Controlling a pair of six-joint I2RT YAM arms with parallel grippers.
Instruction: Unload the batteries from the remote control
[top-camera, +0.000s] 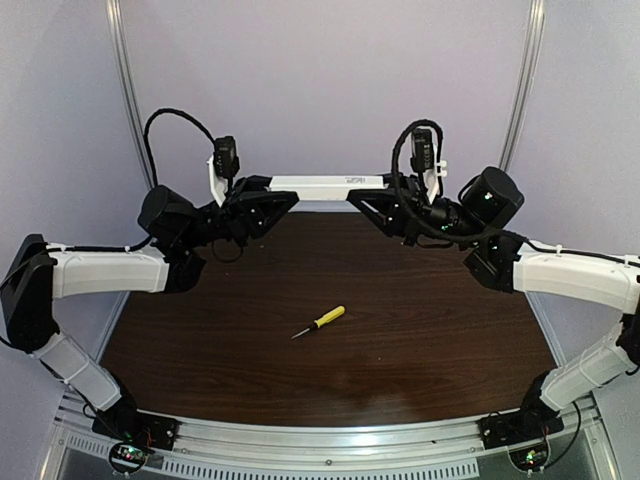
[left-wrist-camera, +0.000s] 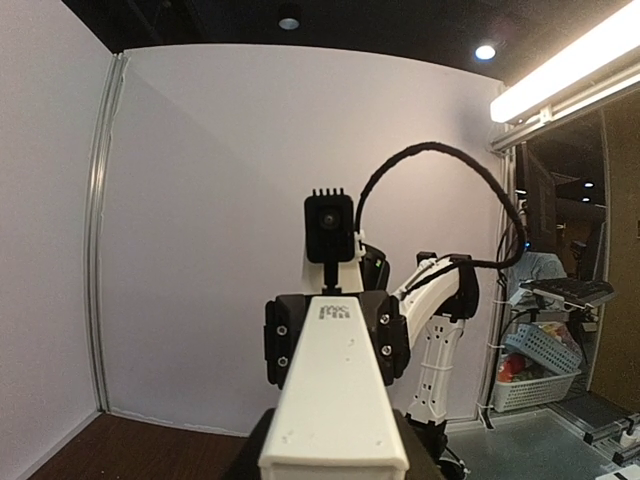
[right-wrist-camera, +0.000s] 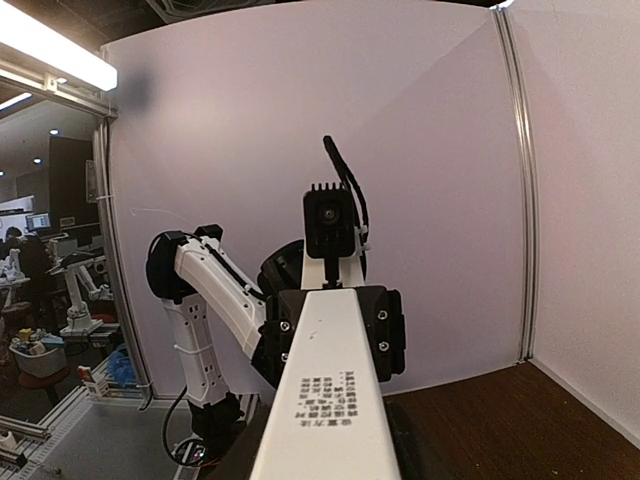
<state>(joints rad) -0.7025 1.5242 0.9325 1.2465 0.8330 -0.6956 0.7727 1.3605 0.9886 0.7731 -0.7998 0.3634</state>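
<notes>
The white remote control (top-camera: 320, 187) hangs level in the air above the table's far edge, held by both arms. My left gripper (top-camera: 268, 194) is shut on its left end and my right gripper (top-camera: 374, 196) is shut on its right end. In the left wrist view the remote control (left-wrist-camera: 335, 400) runs away from the camera into the black fingers (left-wrist-camera: 281, 345) of the right gripper. In the right wrist view its printed face (right-wrist-camera: 327, 400) points up and its far end sits in the left gripper's fingers (right-wrist-camera: 390, 335). The batteries are hidden.
A yellow-handled screwdriver (top-camera: 320, 321) lies near the middle of the dark wooden table (top-camera: 420, 330). Purple walls stand close behind and to both sides. Cables loop above both wrists.
</notes>
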